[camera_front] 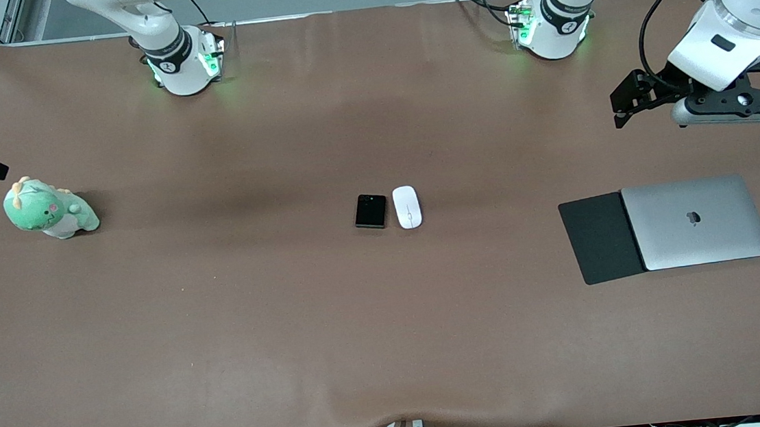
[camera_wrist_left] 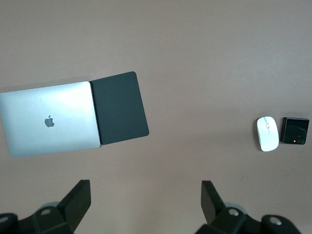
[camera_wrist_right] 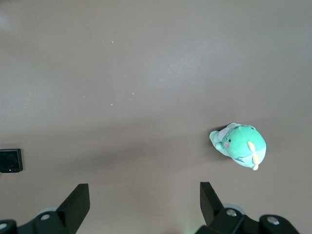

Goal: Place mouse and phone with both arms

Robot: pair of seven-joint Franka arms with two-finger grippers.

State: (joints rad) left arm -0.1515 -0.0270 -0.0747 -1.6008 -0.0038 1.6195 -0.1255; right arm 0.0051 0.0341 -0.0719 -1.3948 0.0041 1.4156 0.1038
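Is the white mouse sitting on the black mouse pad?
No, the mouse lies on the bare table beside the phone, well apart from the mouse pad.

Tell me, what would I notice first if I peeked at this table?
Probably the green plush dinosaur, alone at the right arm's end of the table. Next, the white mouse and black phone side by side in the middle, and the silver laptop overlapping a black mouse pad at the left arm's end.

Table [camera_front: 226,337]: phone [camera_front: 371,211], mouse [camera_front: 407,206], laptop [camera_front: 697,221], plush [camera_front: 48,208]
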